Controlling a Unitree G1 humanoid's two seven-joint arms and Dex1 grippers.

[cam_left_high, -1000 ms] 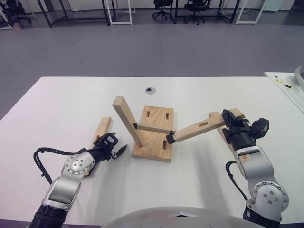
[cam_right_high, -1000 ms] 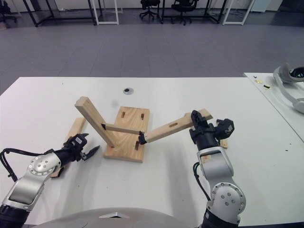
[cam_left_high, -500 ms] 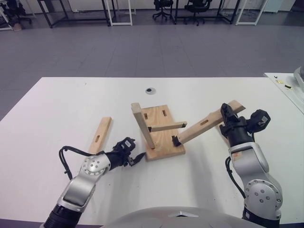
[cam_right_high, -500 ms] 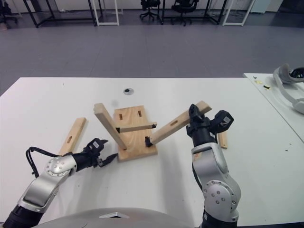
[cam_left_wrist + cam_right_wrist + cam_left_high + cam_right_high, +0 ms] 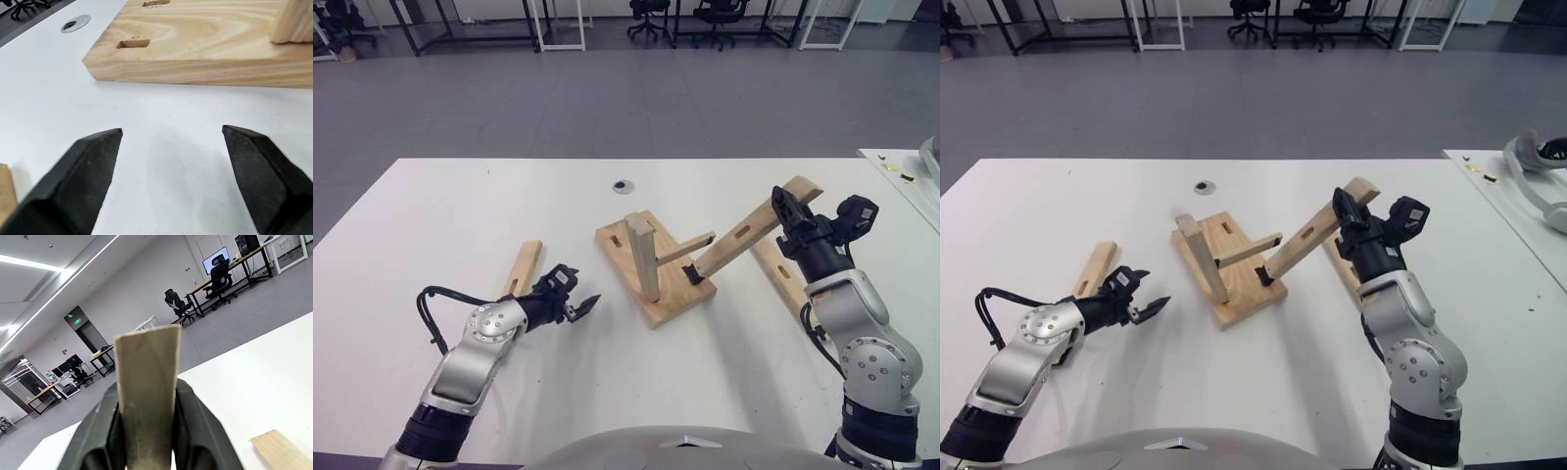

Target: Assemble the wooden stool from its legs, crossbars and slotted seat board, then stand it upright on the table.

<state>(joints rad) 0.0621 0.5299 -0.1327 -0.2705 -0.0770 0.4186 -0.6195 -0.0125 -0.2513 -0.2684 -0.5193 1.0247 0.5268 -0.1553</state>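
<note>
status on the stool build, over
Left gripper open, empty, short of the seat board. Right gripper shut on a tilted leg, crossbar between it and the upright leg on the board. Two loose legs flat on the table, nothing blocking.

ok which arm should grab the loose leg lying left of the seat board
Left. The left gripper is open and empty, close beside that loose leg. The right gripper is shut on the tilted leg, to the right of the seat board.
</note>
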